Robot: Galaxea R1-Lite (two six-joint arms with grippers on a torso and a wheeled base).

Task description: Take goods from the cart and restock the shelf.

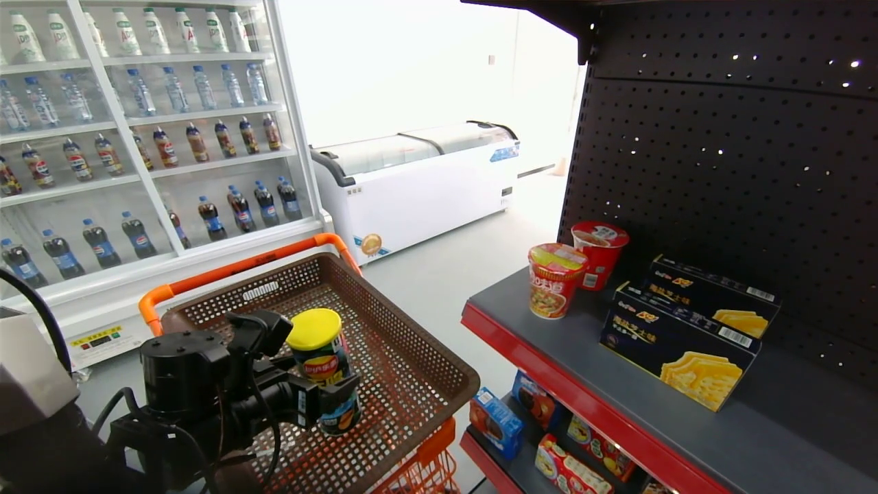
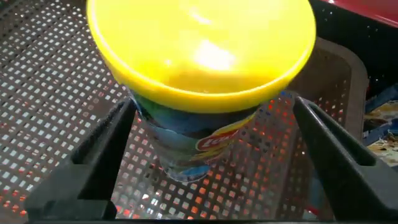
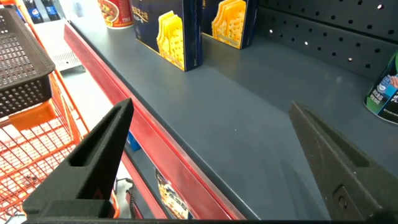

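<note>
So, over on the left, the left gripper [image 1: 329,405] has its fingers [image 2: 102,155] open around a yellow-lidded can [image 1: 319,353], upright in the brown cart basket [image 1: 405,315]. Right of that, the shelf [image 1: 617,405] carries two noodle cups [image 1: 554,280] and two dark boxes [image 1: 679,343]. The right gripper [image 3: 211,109] hovers over the shelf's bare part, fingers spread wide.

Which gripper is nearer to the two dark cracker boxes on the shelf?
Right. The right gripper hangs open above the shelf board, the cracker boxes ahead of it. The left gripper is open around a yellow-lidded can in the cart basket.
</note>
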